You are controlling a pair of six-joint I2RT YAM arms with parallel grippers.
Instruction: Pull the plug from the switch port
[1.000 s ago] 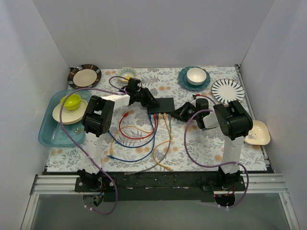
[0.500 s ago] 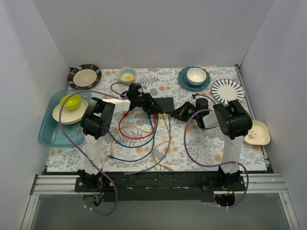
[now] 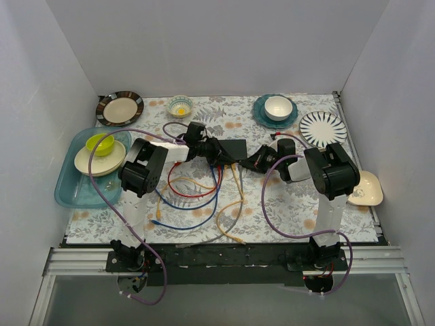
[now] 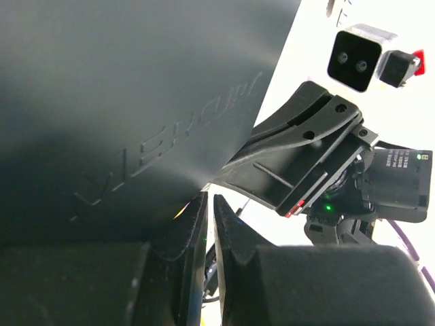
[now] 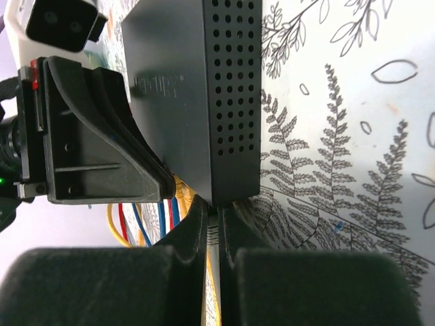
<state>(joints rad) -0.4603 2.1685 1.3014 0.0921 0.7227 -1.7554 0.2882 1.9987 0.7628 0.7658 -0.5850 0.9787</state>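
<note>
The black switch (image 3: 236, 145) lies mid-table, with red, blue and yellow cables (image 3: 197, 193) running from its near edge. My left gripper (image 3: 224, 157) is shut and sits low over the switch's top face (image 4: 102, 102); its fingertips (image 4: 209, 197) hold nothing that I can see. My right gripper (image 3: 246, 164) is at the switch's right front corner (image 5: 231, 102). In the right wrist view it (image 5: 216, 204) is shut beside a grey plug (image 5: 213, 228) seated in the end port. The other plugs (image 5: 146, 217) stay in their ports beside it.
A teal tray (image 3: 68, 187) with a plate and green bowl is at left. A brown-rimmed plate (image 3: 119, 107), a small bowl (image 3: 180, 104), a teal plate with white bowl (image 3: 277, 109), a striped plate (image 3: 323, 128) and a cream dish (image 3: 367, 189) ring the mat. White walls enclose it.
My left gripper has moved right and nearer, from the switch's left rear edge to over its top near the ports. The right gripper has stayed at the switch's right front corner.
</note>
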